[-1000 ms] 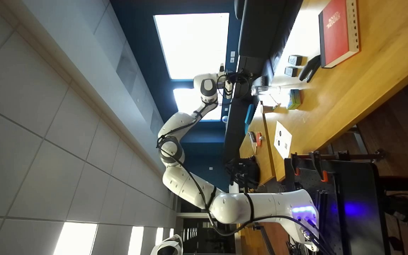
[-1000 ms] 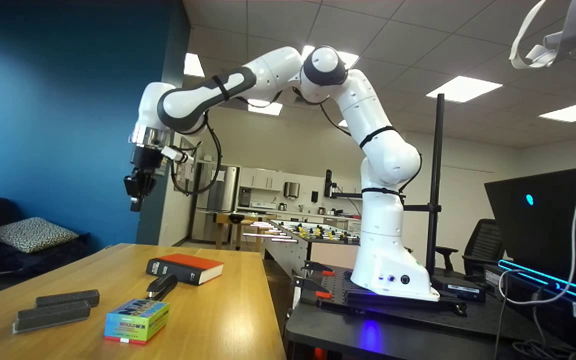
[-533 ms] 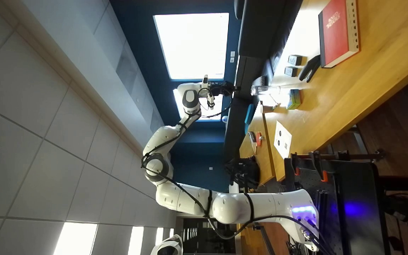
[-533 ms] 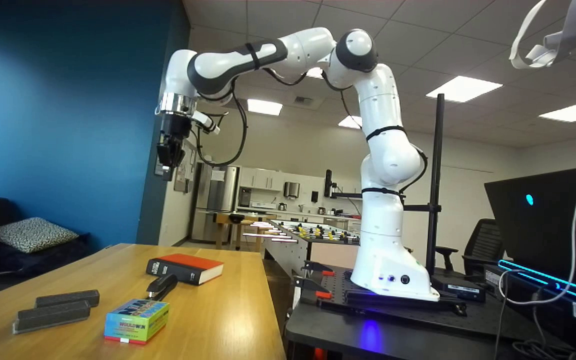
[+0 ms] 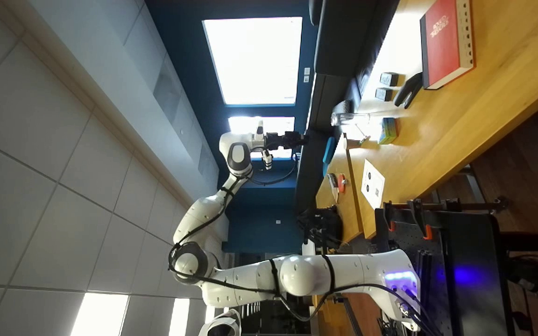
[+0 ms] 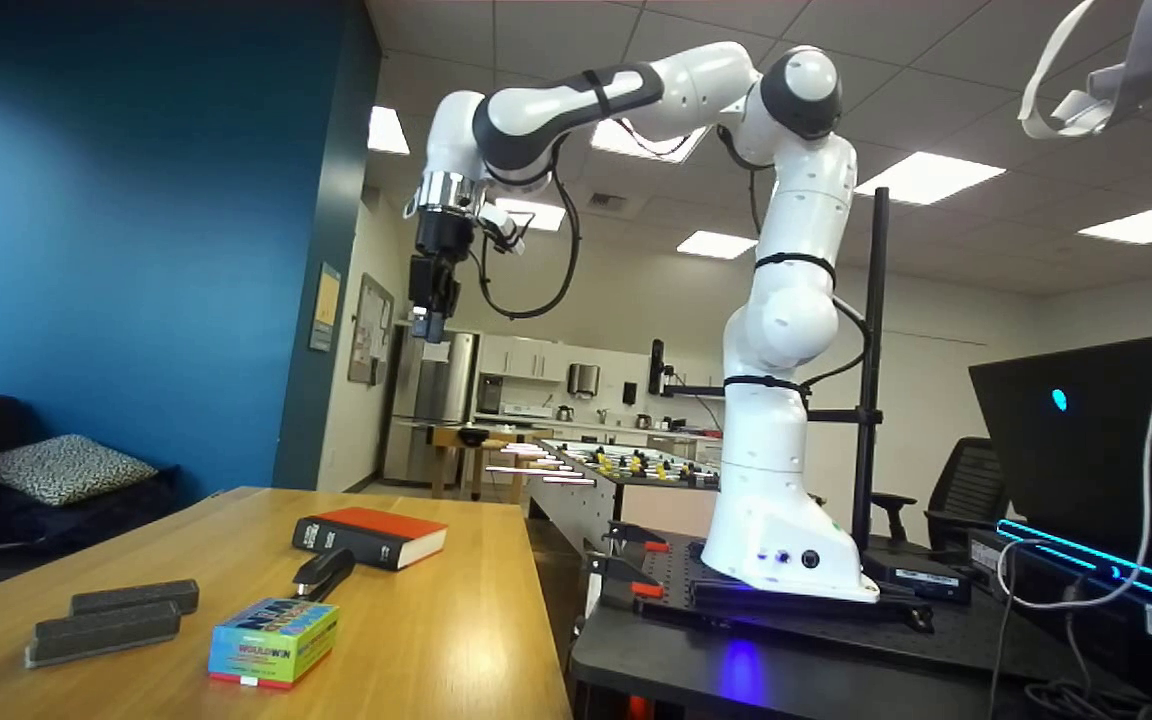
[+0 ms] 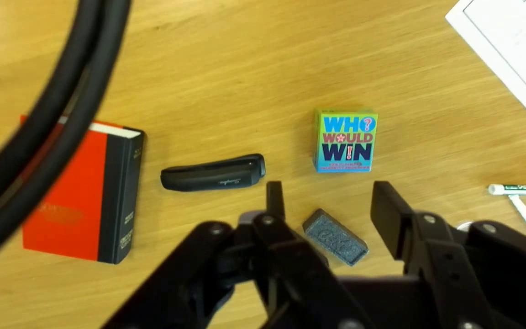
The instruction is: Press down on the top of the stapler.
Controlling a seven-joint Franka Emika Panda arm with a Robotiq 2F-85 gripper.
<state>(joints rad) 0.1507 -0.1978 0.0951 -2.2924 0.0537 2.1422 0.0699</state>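
Note:
The black stapler (image 7: pixel 213 173) lies on the wooden table between a red book and a small box; it shows in both exterior views too, as the stapler (image 5: pixel 409 90) and the stapler (image 6: pixel 324 573). My gripper (image 7: pixel 329 198) is open, its two fingers well apart with nothing held between them. In the wrist view the stapler sits left of and beyond the left fingertip. High above the table, the gripper (image 6: pixel 428 328) points downward, far from touching the stapler.
Close to the stapler are the red book (image 7: pixel 69 192), the colourful box (image 7: pixel 346 141) and a grey eraser (image 7: pixel 336 237). A second eraser (image 6: pixel 136 596) lies near it. A white paper (image 7: pixel 514 50), a marker (image 7: pixel 518 189) and a glass (image 5: pixel 343 119) are also on the table.
The arm has risen and drawn back toward its base, carrying the gripper higher. The gripper's fingers have come apart. Stapler, book, box and erasers have stayed where they were.

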